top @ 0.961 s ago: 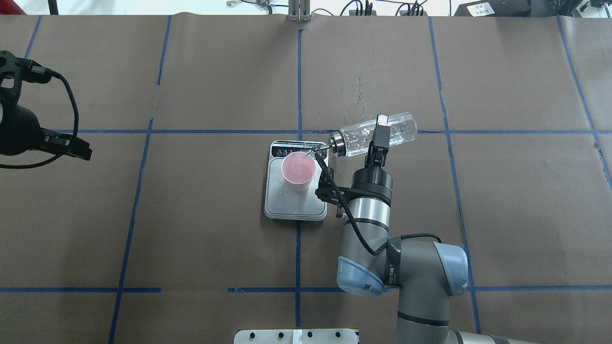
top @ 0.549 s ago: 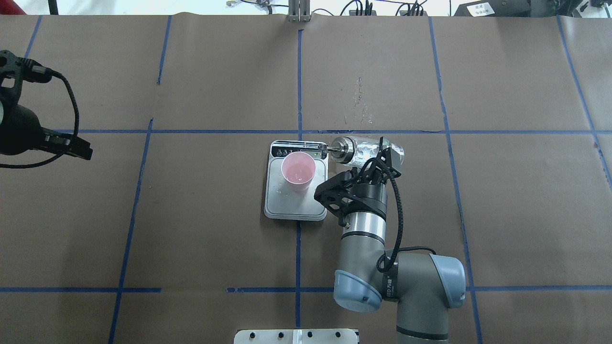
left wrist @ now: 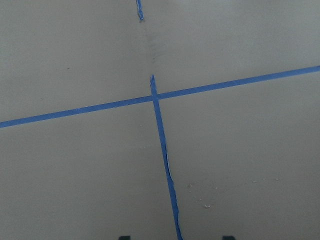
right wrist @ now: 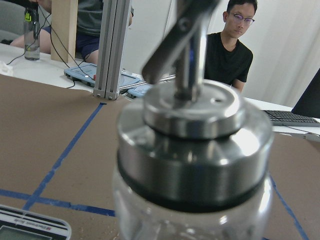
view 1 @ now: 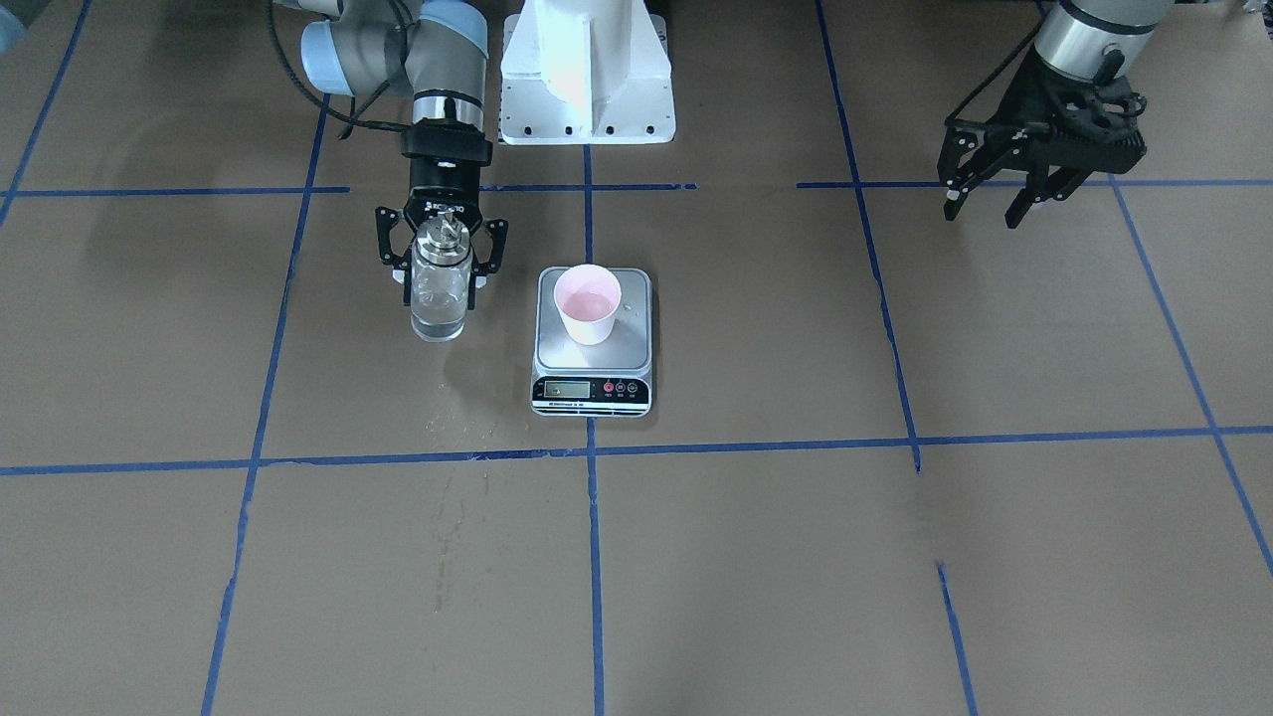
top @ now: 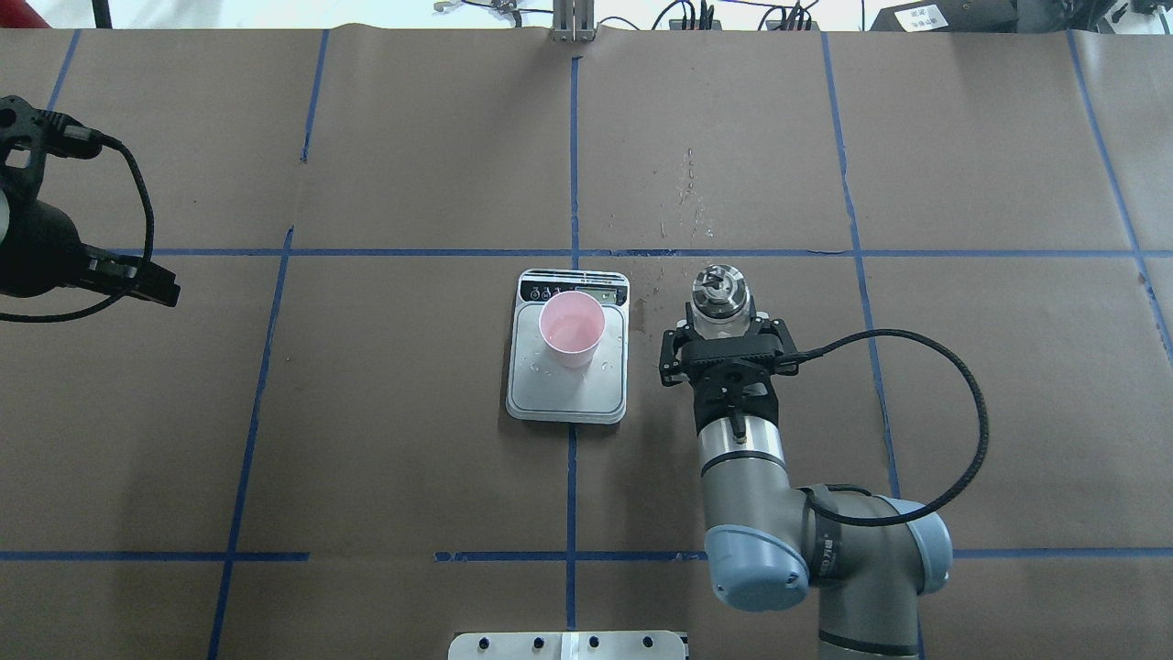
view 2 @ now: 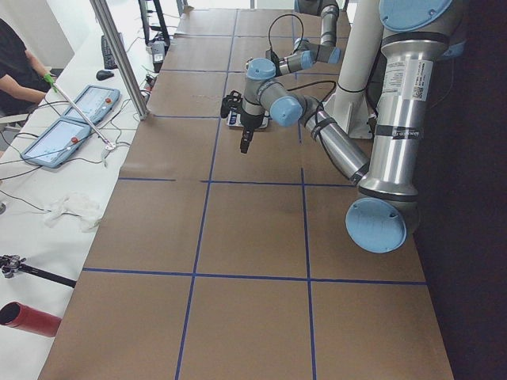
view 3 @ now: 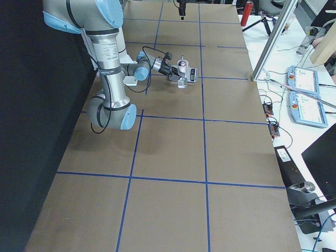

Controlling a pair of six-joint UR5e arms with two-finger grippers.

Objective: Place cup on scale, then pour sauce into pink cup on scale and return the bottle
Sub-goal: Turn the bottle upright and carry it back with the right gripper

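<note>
The pink cup (top: 572,328) stands on the steel platform of the scale (top: 568,399), with a little clear liquid in it; it also shows in the front view (view 1: 588,303). My right gripper (top: 721,318) is shut on the clear glass bottle (top: 719,286), which is upright to the right of the scale. In the front view the bottle (view 1: 440,298) holds clear sauce low down; I cannot tell whether its base touches the table. Its silver cap (right wrist: 192,135) fills the right wrist view. My left gripper (view 1: 983,212) is open and empty, far off to the left.
Water droplets lie on the brown paper beyond the scale (top: 687,197). Blue tape lines cross the table (left wrist: 160,130). A white base plate (view 1: 587,70) sits at the robot's side. A person (right wrist: 235,35) sits behind the far edge.
The bottle has swung from tilted with its spout over the cup to upright. My right gripper has lowered it and drawn it back toward me. The left arm has not moved.
</note>
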